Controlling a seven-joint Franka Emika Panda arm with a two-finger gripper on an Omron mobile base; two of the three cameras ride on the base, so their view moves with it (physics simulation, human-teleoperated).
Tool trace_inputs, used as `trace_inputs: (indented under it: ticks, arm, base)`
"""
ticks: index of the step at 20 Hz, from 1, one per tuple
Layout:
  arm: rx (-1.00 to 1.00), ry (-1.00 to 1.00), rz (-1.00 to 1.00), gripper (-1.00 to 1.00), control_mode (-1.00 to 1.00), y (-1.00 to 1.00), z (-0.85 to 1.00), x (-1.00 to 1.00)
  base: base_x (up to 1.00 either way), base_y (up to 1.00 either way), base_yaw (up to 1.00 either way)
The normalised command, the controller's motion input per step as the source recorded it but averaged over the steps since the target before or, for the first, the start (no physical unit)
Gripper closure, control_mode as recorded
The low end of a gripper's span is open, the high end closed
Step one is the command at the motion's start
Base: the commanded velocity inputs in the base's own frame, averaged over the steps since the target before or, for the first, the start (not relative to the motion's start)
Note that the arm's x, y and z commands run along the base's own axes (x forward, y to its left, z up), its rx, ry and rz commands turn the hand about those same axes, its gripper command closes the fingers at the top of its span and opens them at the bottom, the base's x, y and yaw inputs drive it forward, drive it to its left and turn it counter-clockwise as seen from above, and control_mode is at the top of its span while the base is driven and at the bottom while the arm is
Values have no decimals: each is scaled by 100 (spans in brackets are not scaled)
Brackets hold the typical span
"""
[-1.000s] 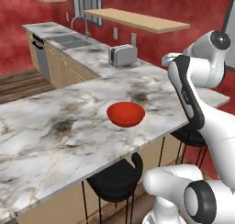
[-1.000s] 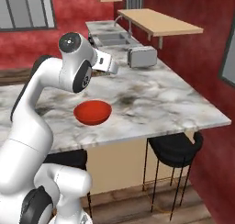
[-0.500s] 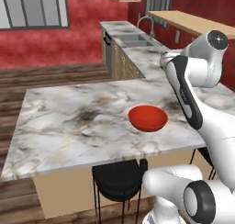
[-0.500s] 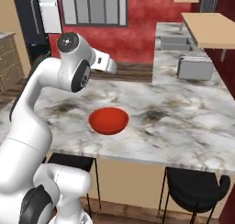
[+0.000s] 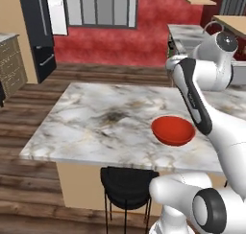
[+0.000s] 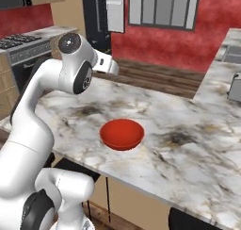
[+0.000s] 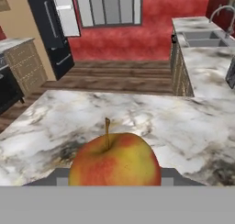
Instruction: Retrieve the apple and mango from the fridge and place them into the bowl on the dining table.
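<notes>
On my far left the fridge [image 5: 42,34] stands against the back wall, with wooden floor open between it and the dining table [image 5: 96,127]. The table's near edge runs bare from its left corner across to the bowl [image 5: 173,130], so I have free marble all along that side. I count one red bowl, sitting near the table's front edge and holding nothing. One black stool [image 5: 127,182] is tucked under the table edge just left of the arm.

In the hand view, one apple [image 7: 115,162], red and yellow with its stem up, sits right at the gripper [image 7: 115,179], over the marble top. The gripper is clamped on it: the apple sits between the finger tips, whose grey pads show at either side.

To the right, joined onto the table top, runs the counter with the sink [image 7: 202,37] and one toaster [image 6: 235,86]. I can read no writing or labels anywhere.
</notes>
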Motion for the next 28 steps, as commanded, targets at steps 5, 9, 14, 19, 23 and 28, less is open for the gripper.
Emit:
trace_inputs:
  ticks: [5,9,14,19,23,28]
  arm:
    - [0,0,0,100,100,0,0,0]
    - [0,0,0,100,100,0,0,0]
    - [0,0,0,100,-100,-31,-28,7]
    - [0,6,0,100,-100,-58,-45,7]
    - [0,19,0,100,-100,-22,-58,0]
    - [0,26,0,100,-100,-9,-52,-7]
  base:
    - [35,-3,14]
    - [7,0,0]
    - [0,-2,0]
    - [0,0,0]
    - [0,0,0]
    - [0,0,0]
